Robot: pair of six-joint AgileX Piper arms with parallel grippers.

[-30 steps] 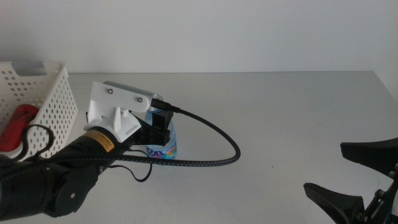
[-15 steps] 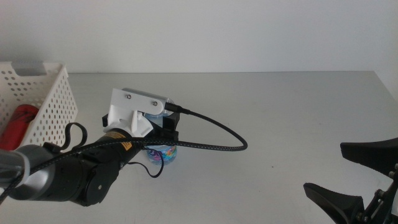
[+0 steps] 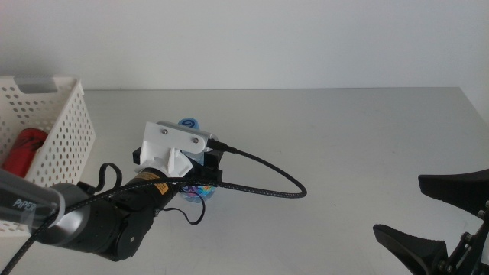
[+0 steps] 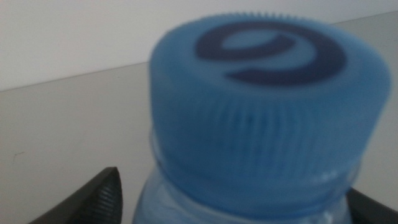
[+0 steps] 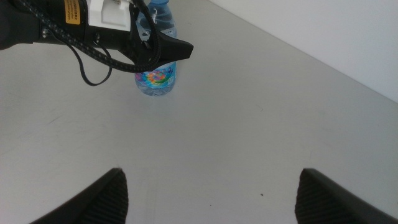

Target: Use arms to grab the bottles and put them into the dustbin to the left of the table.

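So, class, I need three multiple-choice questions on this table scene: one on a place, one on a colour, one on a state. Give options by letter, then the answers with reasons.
1. Where is the red can?
A. On the table near the right hand
B. Inside the basket
C. In the left hand

2. What colour is the bottle's cap?
A. Blue
B. Green
C. White

3. How does the right hand stand?
A. Shut on the bottle
B. Shut on the can
C. Open, holding nothing

Answers:
1 B: the can lies within the basket at the table's left.
2 A: the left wrist view shows the cap blue, atop the bottle, with the left hand around its neck.
3 C: the right hand, waiting at the table's right, has its jaws wide apart over bare table.
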